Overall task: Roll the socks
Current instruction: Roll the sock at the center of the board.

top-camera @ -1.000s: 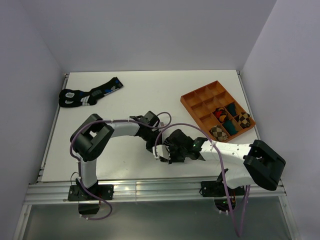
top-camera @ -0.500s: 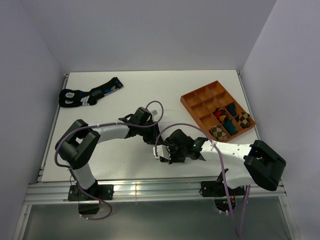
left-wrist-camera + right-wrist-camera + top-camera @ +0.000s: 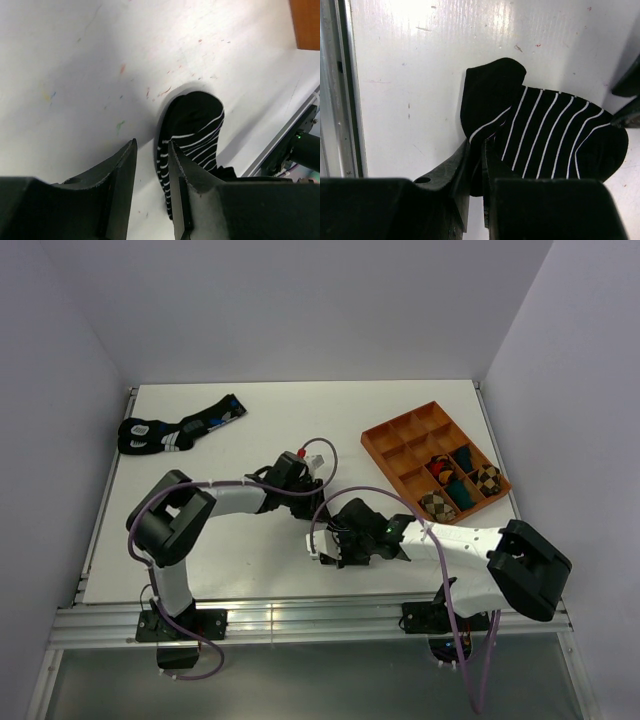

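Observation:
The short black ankle sock with thin white stripes (image 3: pixel 545 135) lies crumpled on the white table near the front edge; it also shows in the left wrist view (image 3: pixel 192 125). My right gripper (image 3: pixel 477 145) is shut on a folded edge of this sock, low on the table (image 3: pixel 322 545). My left gripper (image 3: pixel 151 145) is slightly open and empty, with the sock's striped edge between its fingers and the rest of the sock just beyond its right finger. In the top view both grippers cover most of the sock. The long argyle sock is out of view.
A pair of black socks with blue and white marks (image 3: pixel 180 428) lies at the far left. An orange compartment tray (image 3: pixel 400 430) with rolled bundles stands at the right; its corner shows in the left wrist view (image 3: pixel 305 20). The aluminium front rail (image 3: pixel 340 85) runs close by.
My left gripper has drawn back from the sock toward the far side and its elbow has shifted. My right gripper has stayed in place on the sock.

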